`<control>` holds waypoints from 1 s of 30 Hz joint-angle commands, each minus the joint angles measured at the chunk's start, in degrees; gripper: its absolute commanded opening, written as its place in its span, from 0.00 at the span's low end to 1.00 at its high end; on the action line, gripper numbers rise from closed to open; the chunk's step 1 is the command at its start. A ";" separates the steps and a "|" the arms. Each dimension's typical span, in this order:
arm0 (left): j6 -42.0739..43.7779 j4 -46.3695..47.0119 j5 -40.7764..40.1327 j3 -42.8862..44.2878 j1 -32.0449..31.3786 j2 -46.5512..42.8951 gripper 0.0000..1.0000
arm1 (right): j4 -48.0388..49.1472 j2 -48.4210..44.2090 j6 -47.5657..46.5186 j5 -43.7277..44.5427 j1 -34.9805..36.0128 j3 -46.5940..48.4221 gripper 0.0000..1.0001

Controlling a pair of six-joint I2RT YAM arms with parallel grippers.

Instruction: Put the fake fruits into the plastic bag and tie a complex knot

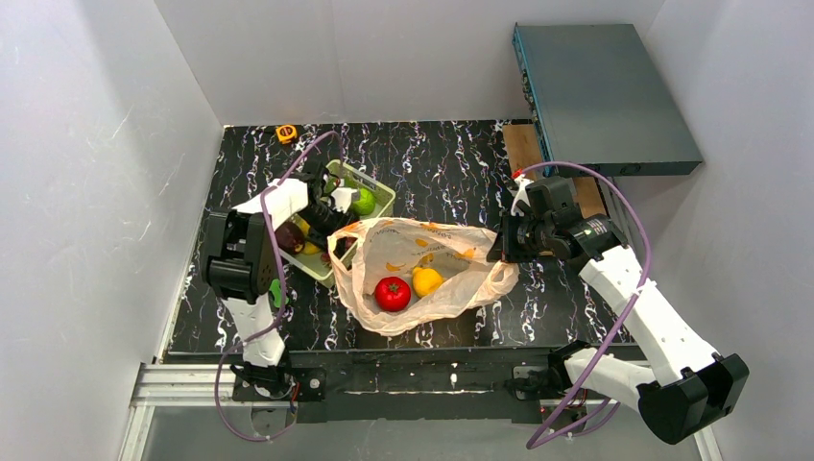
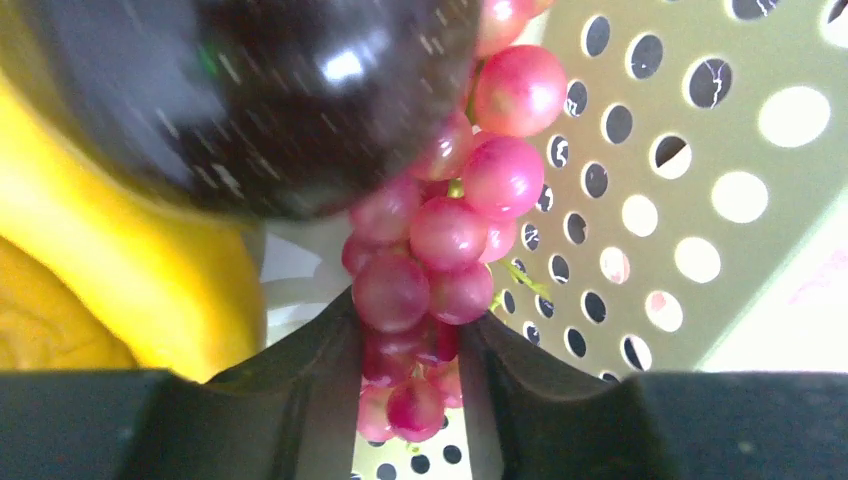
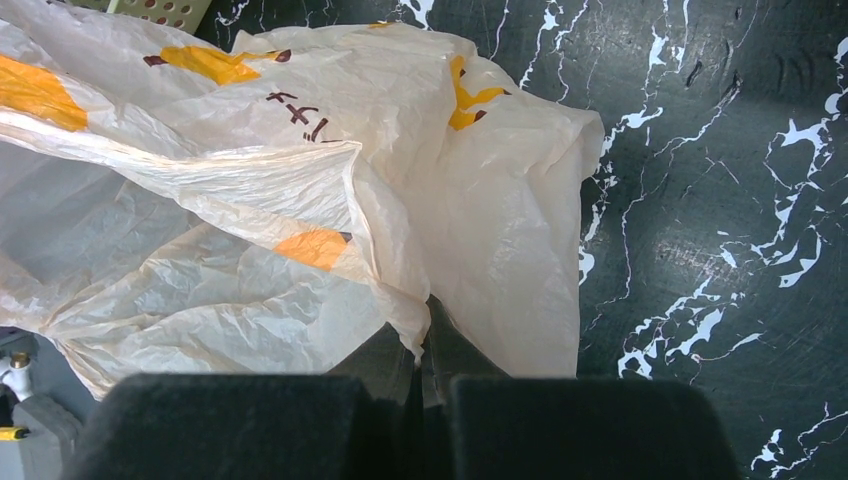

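While loading is the step in hand and the knot is not yet begun, my left fingers [image 2: 330,350] reach into the light green basket [image 2: 700,150] at the upper left of the overhead view and grasp the grape bunch [image 2: 450,230]. Its lower berries fill the gap between them and touch both inner faces, though I cannot tell how firm the hold is. A dark plum [image 2: 280,90] sits against the bunch at the upper left of the left wrist view, and a yellow banana [image 2: 120,270] lies below it at the left edge. A green lime [image 1: 363,201] rests at the basket's far end. My right fingers [image 3: 400,365] are clenched on a fold of the plastic bag [image 3: 250,300] at its right-hand rim, which appears to keep the mouth spread. Inside the bag, at the centre of the overhead view, the red tomato [image 1: 392,293] and the yellow-orange citrus [image 1: 426,280] lie just beside each other. By my judgement the next move calls for lifting the bunch clear of the plum and the basket wall, carrying it rightward over the bag's mouth just beside the basket, and releasing it there. The remaining fruits follow before any tying.
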 commanded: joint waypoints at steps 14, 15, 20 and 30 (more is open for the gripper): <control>-4.19 -1.71 14.77 16.15 0.65 -27.19 0.00 | -0.54 -0.48 -1.30 -5.32 -0.17 5.19 0.01; -4.73 0.07 16.88 17.09 0.43 -28.55 0.00 | -0.53 -0.43 -1.23 -5.52 -0.17 5.28 0.01; -4.64 6.94 26.99 19.96 -4.56 -34.09 0.00 | -0.21 -0.28 -1.12 -5.93 -0.16 5.32 0.01; 9.60 5.17 31.25 10.04 -27.03 -40.23 0.00 | -0.34 0.58 -1.44 -6.25 -0.16 6.70 0.01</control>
